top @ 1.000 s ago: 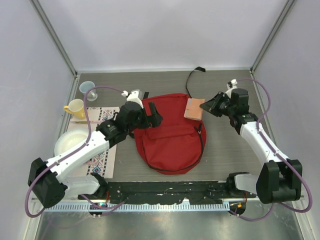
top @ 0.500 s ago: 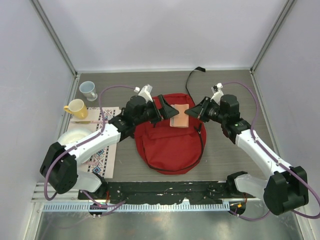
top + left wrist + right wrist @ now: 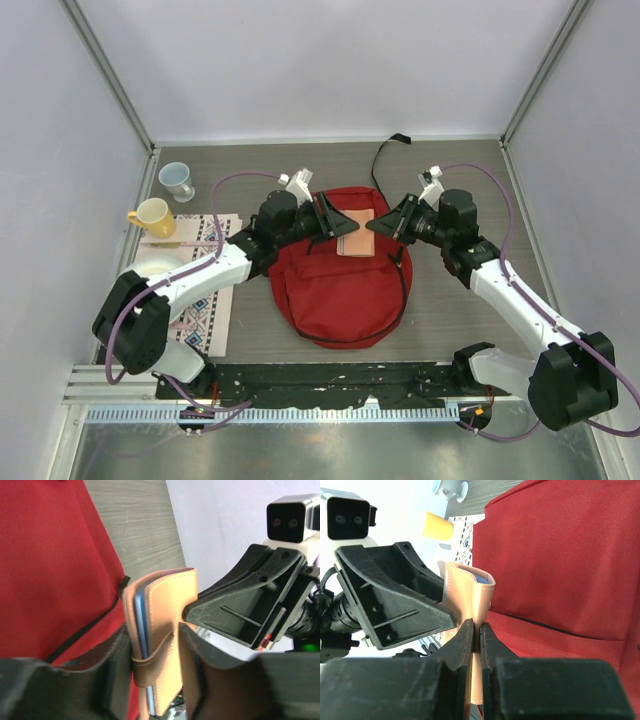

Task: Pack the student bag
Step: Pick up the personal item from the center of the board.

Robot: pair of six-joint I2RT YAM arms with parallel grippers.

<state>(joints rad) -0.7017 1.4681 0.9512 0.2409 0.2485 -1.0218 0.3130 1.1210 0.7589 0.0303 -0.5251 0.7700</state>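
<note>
1. The student bag lies flat in the middle of the counter, with a black strap trailing toward the far edge.
2. A tan case, showing blue inside, is held over the bag's far end between both arms.
3. The left tool is closing across the thickness of the case.
4. The right tool pinches the case's thin tan edge.
5. A yellow mug stands well off to the left.
</note>
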